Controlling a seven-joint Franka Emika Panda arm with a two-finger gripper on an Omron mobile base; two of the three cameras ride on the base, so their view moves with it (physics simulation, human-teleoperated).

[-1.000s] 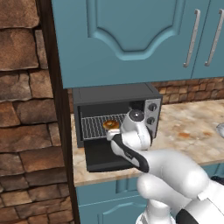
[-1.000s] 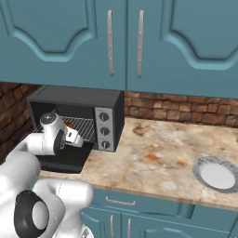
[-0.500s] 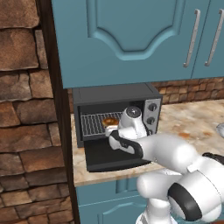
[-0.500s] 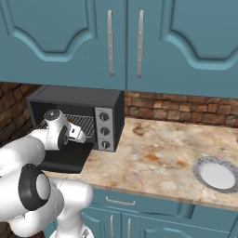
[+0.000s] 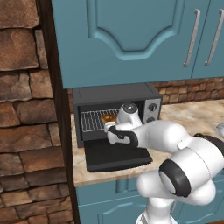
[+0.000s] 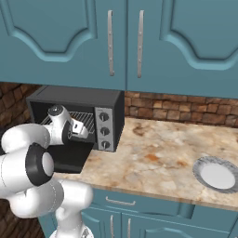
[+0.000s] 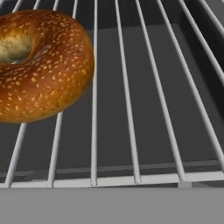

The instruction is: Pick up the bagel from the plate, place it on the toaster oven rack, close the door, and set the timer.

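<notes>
Since a second ago the arm has moved a little further into the oven mouth, with the bagel (image 7: pixel 37 65) lying flat on the rack (image 7: pixel 131 131) inside the toaster oven (image 5: pixel 116 94). Its pincer (image 5: pixel 110 127), spread wide and holding nothing, sits just in front of the rack, the bagel close ahead of it. Below it the door (image 5: pixel 116 157) hangs open. Far to its right on the worktop (image 6: pixel 158 153) lies the plate (image 6: pixel 216 174).
</notes>
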